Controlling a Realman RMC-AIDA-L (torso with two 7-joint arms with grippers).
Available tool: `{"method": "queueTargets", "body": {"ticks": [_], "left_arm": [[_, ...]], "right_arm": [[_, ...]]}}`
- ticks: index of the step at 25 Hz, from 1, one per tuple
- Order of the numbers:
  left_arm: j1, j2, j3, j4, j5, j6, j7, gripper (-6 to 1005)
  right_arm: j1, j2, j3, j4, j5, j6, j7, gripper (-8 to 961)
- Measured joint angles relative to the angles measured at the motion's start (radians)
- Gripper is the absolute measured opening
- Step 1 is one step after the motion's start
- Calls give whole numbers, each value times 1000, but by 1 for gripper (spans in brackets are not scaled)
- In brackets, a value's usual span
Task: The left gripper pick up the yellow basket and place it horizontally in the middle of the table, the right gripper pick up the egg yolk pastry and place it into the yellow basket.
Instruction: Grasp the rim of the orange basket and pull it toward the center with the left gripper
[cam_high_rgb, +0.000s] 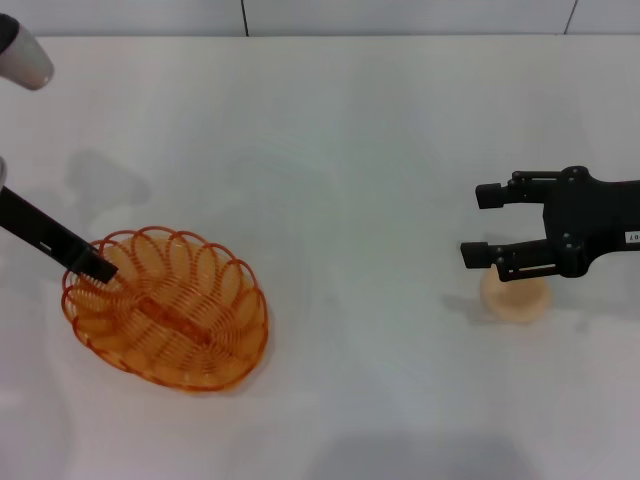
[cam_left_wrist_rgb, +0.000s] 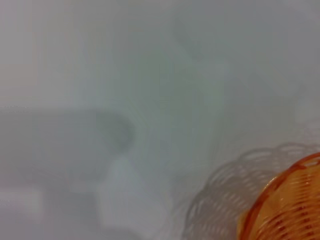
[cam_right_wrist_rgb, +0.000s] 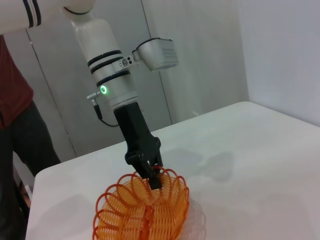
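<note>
White tabletop is filling nearly the whole head view, with a grey wall seam running along the table's (cam_high_rgb: 330, 150) far edge; in the right wrist view a person in a dark red top is standing beyond the table's left side.

The left gripper (cam_high_rgb: 97, 264) is reaching in from the left edge and is sitting at the scalloped rim of the yellow basket (cam_high_rgb: 175, 315). In the right wrist view its black fingers (cam_right_wrist_rgb: 152, 175) are closing around a rim loop, the grip looking narrow and pinched on the wire, which is a sensible hold since the looped rim is the only easy purchase on such open mesh. The basket is lying toward the near-left corner, its long axis slanting, so it is not yet standing horizontally in the middle.

The right gripper (cam_high_rgb: 484, 225) is hovering near the right edge with its fingers spread wide and holding nothing. The egg yolk pastry (cam_high_rgb: 515, 295) is resting on the table just below and beside its lower finger, partly hidden by it. That waiting position appears deliberate: the pastry has nowhere to go until the basket is set down centrally.
</note>
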Motion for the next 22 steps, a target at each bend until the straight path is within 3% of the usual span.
{"method": "queueTargets", "body": {"ticks": [8, 14, 22], "left_arm": [[-1, -12, -7, 106, -36, 85, -28, 118], [-9, -1, -12, 117, -102, 97, -76, 97], [-25, -13, -18, 109, -155, 117, -201, 86]], "right_arm": [[5, 0, 4, 3, 0, 3, 1, 814], [13, 0, 6, 4, 0, 4, 1, 814], [15, -3, 6, 6, -1, 4, 1, 814]]}}
